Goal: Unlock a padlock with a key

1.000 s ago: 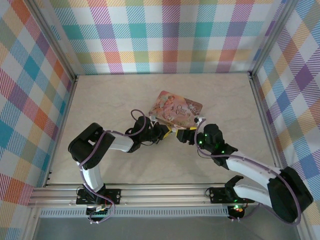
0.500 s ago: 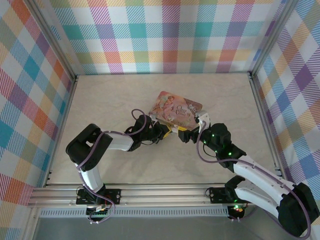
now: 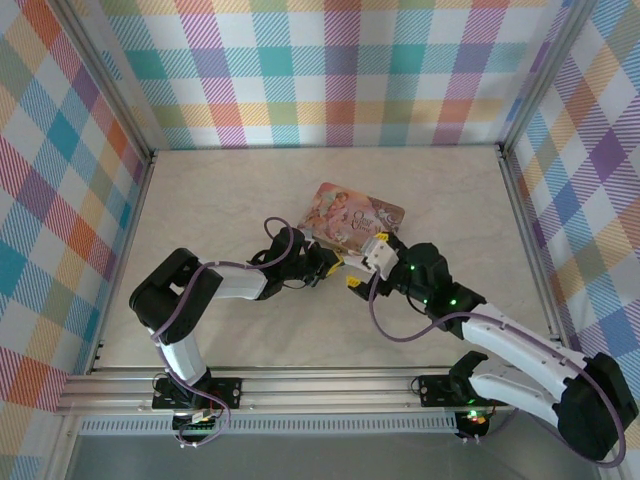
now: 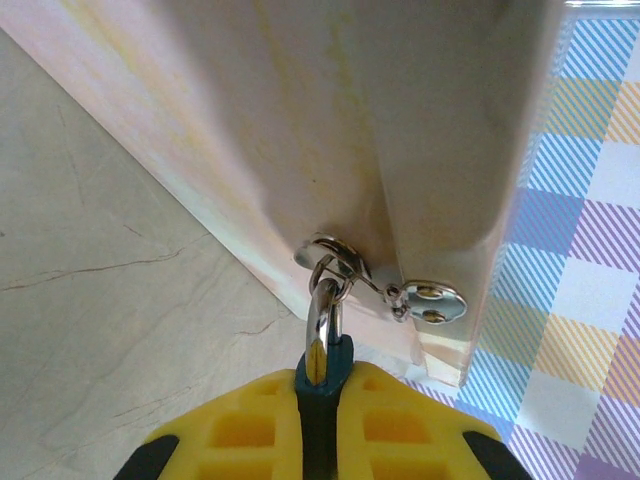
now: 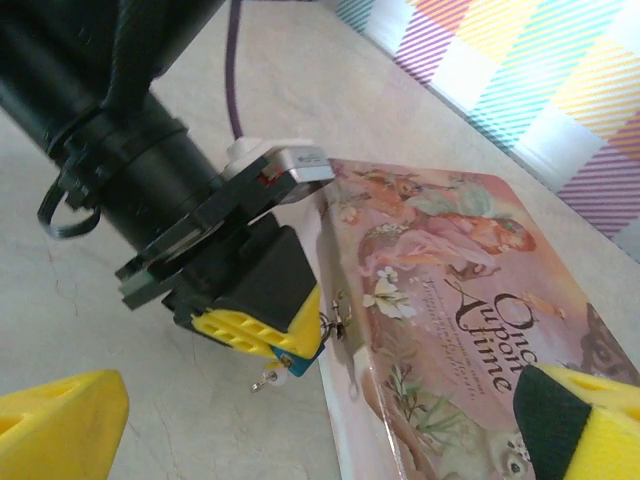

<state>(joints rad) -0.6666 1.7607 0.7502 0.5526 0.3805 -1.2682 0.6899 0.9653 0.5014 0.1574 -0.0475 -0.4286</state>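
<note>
Top external view: both arms reach to the middle of the counter (image 3: 220, 190) and meet at the near edge of the pink tin (image 3: 350, 215). The left fingers (image 3: 340, 262) lie against that near edge. The right fingers (image 3: 353, 283) sit just beside them, to the right.

Left wrist view: the left fingers (image 4: 230, 425) are closed on the padlock (image 4: 322, 395). Its dark blue-grey body is pinched between the two yellow pads. The shackle (image 4: 324, 320) stands up out of the grip and passes through a metal ring (image 4: 328, 250) on the tin's side wall (image 4: 400, 120). A small silver tab (image 4: 432, 300) with two holes hangs from the same ring, touching the wall. The padlock is therefore at the tin's near edge, hooked to it and clear of the counter surface (image 4: 100, 300).

Right wrist view: the right fingers (image 5: 60, 420) stand wide apart and hold nothing. One yellow tip is over bare counter at lower left, the other (image 5: 590, 420) over the tin's lid (image 5: 470, 290) at lower right. Between them and farther off, the left fingers (image 5: 255, 330) clamp the padlock (image 5: 302, 362) beside the lid's edge. A small metal piece (image 5: 266, 381) hangs below the padlock. Whether it is the key cannot be told.
</note>
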